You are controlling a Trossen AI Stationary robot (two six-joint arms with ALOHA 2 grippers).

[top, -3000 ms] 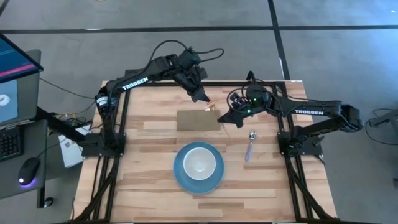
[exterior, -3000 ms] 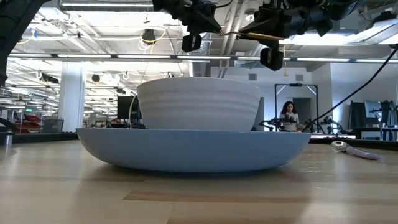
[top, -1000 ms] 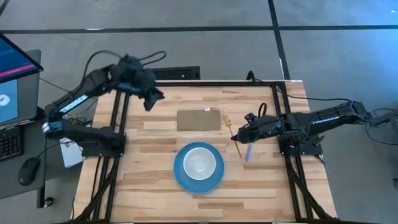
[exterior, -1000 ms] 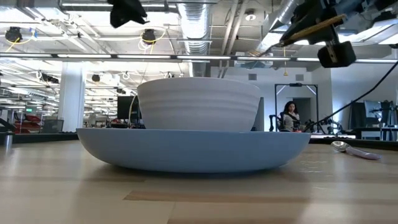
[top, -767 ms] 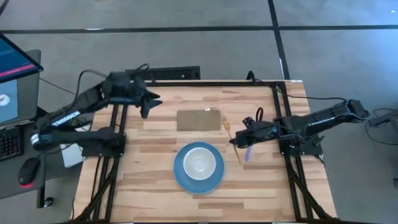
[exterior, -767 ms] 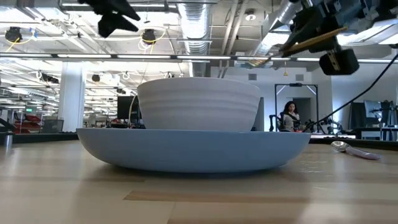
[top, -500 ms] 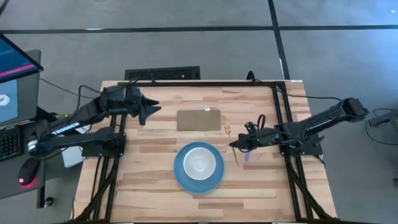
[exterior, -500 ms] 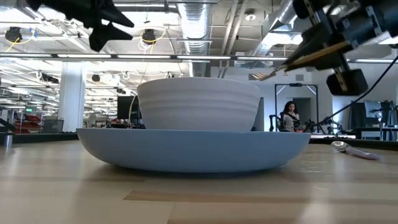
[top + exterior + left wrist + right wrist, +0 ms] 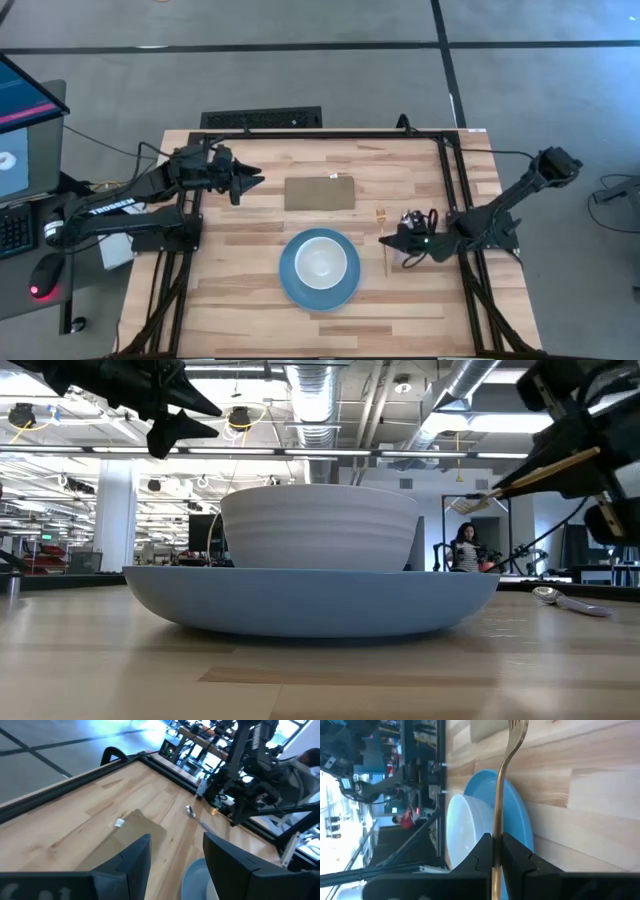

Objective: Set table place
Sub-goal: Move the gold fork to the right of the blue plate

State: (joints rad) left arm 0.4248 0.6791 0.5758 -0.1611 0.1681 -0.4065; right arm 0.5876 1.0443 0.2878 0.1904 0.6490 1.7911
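Gripper (image 9: 494, 851) pinches thin gold fork (image 9: 506, 766).

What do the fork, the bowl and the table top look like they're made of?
Fork: thin, gold-coloured, slightly shiny, probably metal. Bowl: white, ridged wall, matte, likely ceramic, possibly plastic. Table: pale wood planks with visible grain and joints.

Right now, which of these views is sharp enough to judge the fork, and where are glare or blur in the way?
Right wrist view: fork sharp between the right gripper fingers. Low view: plate and bowl fill the frame, ceiling lights glare, fork small. High view: even light, fork a thin line. Left wrist view: far background bright and soft.
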